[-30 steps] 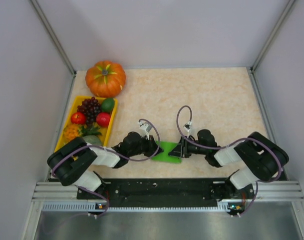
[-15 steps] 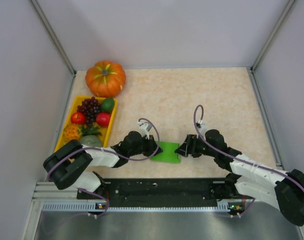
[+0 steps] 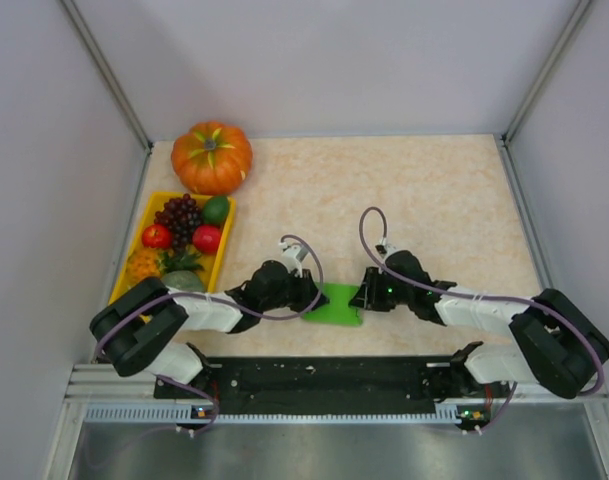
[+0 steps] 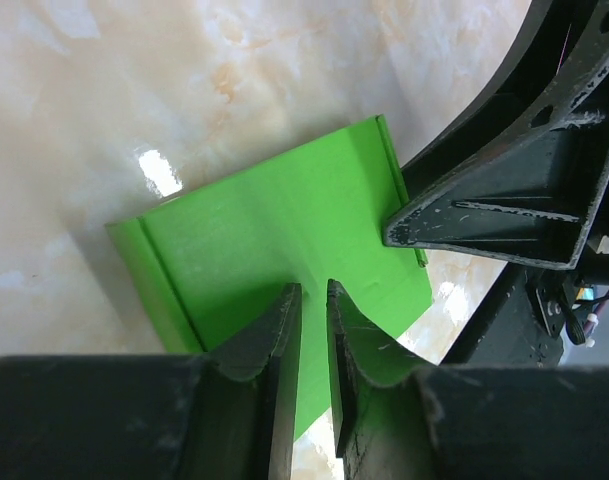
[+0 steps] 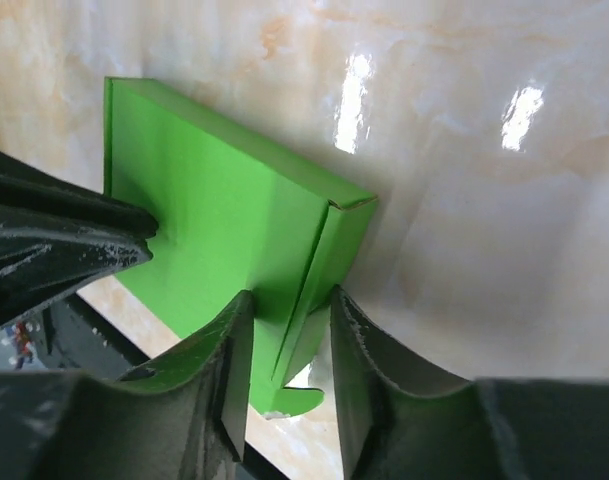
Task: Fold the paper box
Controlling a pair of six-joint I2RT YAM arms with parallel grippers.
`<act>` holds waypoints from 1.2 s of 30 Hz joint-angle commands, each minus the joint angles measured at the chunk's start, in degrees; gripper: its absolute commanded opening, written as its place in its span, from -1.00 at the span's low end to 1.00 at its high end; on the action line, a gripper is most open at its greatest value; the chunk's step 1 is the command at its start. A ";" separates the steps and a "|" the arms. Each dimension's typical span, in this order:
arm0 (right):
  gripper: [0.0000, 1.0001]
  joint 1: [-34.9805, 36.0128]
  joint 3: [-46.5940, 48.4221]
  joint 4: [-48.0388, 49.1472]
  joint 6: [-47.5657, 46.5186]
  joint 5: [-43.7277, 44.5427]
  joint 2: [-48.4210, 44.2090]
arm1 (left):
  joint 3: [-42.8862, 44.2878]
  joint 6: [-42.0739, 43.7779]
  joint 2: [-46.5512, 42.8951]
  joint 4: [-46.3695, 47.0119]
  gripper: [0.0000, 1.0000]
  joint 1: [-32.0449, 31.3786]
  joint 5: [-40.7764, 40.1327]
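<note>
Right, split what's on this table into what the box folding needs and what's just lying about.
Needed for the job:
- paper box
- left gripper and right gripper, one at each end of it

Just lying about:
- pumpkin
- yellow tray
- fruit in the tray

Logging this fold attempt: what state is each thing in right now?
paper box: flat on table, end flaps creased up.
left tool: nearly shut at box edge, grip unclear.
right tool: open, straddling raised flap.
pumpkin: upright, untouched.
yellow tray: filled with fruit.
</note>
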 commanded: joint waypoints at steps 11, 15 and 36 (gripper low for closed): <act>-1.00 8.17 2.31 -9.84 8.80 22.76 -0.57 | 3.14 -0.71 -0.53 -8.20 -0.23 -4.39 -6.31; -1.00 8.17 1.77 -9.66 8.10 23.38 -2.15 | 3.48 -0.71 -10.80 -17.23 0.03 -3.87 -11.39; -1.00 9.57 2.65 -3.16 1.95 18.20 0.48 | 7.88 -6.51 -0.92 -25.35 -0.13 -1.40 -12.40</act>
